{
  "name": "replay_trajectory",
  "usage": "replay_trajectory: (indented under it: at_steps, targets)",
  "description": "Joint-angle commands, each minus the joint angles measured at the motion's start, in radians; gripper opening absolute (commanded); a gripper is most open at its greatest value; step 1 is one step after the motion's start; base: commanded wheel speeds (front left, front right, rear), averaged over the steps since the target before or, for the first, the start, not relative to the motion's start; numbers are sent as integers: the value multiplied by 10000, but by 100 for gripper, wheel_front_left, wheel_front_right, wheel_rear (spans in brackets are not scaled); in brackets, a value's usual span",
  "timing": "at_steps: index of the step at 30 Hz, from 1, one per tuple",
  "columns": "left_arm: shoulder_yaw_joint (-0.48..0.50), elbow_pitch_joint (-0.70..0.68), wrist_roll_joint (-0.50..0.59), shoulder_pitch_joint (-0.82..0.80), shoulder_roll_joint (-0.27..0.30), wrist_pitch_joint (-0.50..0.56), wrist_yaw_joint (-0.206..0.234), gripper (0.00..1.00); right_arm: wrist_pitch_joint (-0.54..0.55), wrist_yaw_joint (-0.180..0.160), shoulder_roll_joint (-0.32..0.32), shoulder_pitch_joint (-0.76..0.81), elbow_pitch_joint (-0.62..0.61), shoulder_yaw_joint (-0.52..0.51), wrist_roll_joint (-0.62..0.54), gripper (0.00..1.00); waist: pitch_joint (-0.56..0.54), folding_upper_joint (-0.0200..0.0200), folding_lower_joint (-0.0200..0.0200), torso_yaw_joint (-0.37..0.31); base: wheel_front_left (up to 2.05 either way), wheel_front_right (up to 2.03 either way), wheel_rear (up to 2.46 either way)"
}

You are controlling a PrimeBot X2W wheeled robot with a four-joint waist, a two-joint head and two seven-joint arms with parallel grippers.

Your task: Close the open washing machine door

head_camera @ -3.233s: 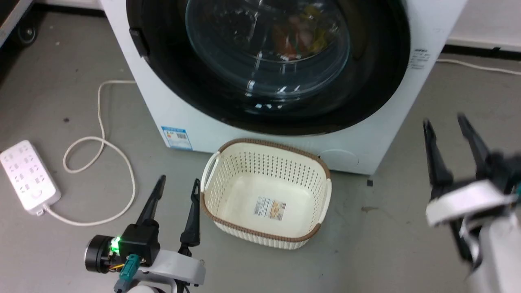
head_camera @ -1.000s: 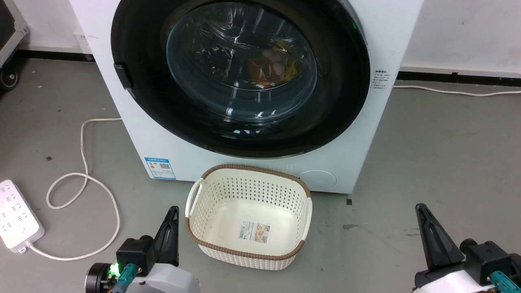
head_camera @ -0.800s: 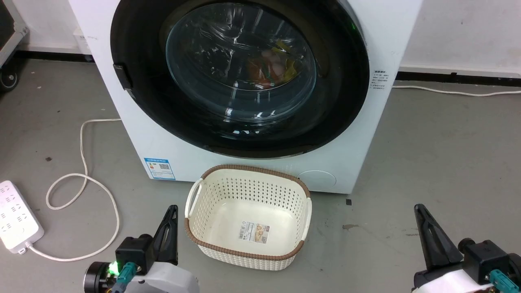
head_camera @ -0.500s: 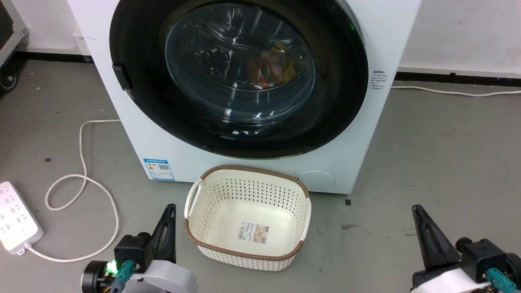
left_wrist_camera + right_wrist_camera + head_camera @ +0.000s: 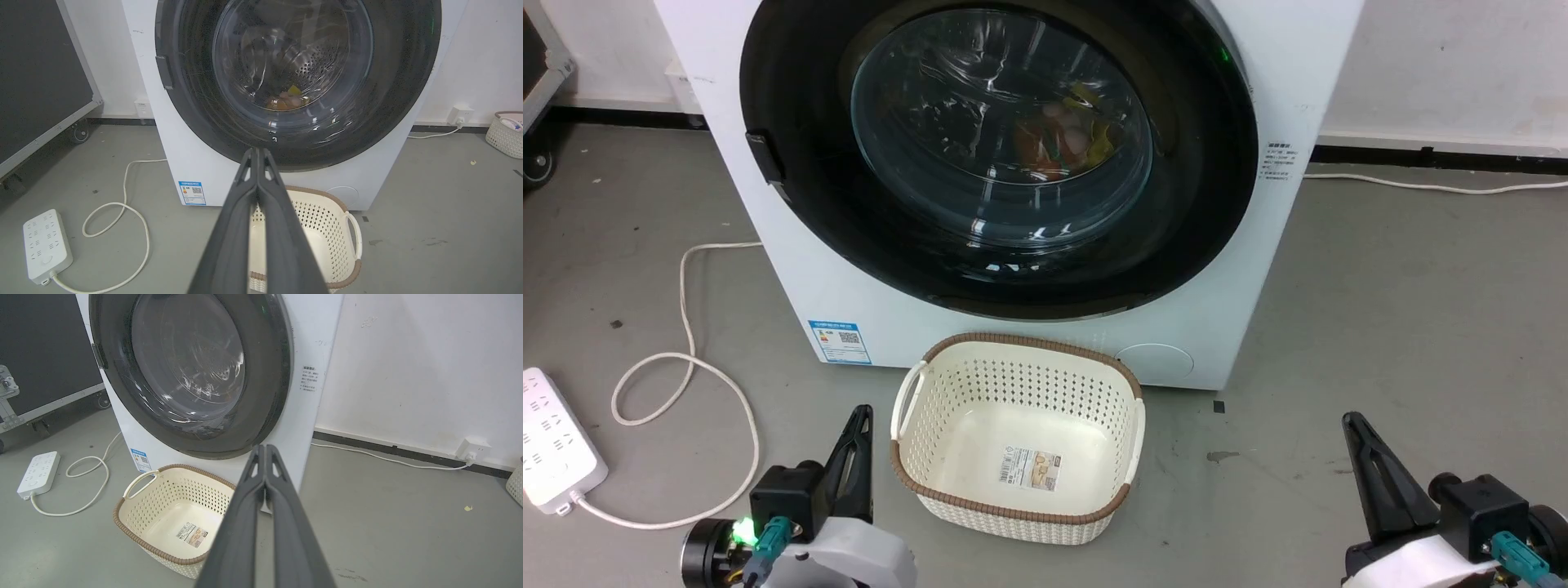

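I am seeing the washing machine (image 5: 849,286) standing white and boxy, with a blue sticker (image 5: 839,341) low on its front. The washing machine door (image 5: 1001,155), a glossy black rim around a bulging glass bowl, is lying flush against that front. It is apparently shut, though I cannot make out the latch.

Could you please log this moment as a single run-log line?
washing machine door: closed | left gripper: shut, empty, low | right gripper: shut, empty, low | basket: empty, on floor
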Motion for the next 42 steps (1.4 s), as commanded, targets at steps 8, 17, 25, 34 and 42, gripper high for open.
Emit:
replay_trajectory:
  at_steps: [8,17,25,34,42]
  targets:
    - [95,-200,142,163,-3,196,66,0,195,-4,23,-207,-46,69,-5,0,-16,0,0,-25,0,0,0]
    - [174,-389,258,190,-10,422,92,0,422,-5,27,-259,-53,134,-6,0,-38,0,0,-59,0,0,0]
    - [231,-526,342,210,-14,586,111,0,587,-5,30,-296,-59,182,-6,0,-53,0,0,-83,0,0,0]
    - [295,-679,436,233,-20,769,133,0,772,-6,34,-338,-65,235,-7,0,-71,0,0,-111,0,0,0]
    - [366,-850,541,257,-26,974,156,0,977,-6,37,-385,-72,294,-7,0,-90,0,0,-141,0,0,0]
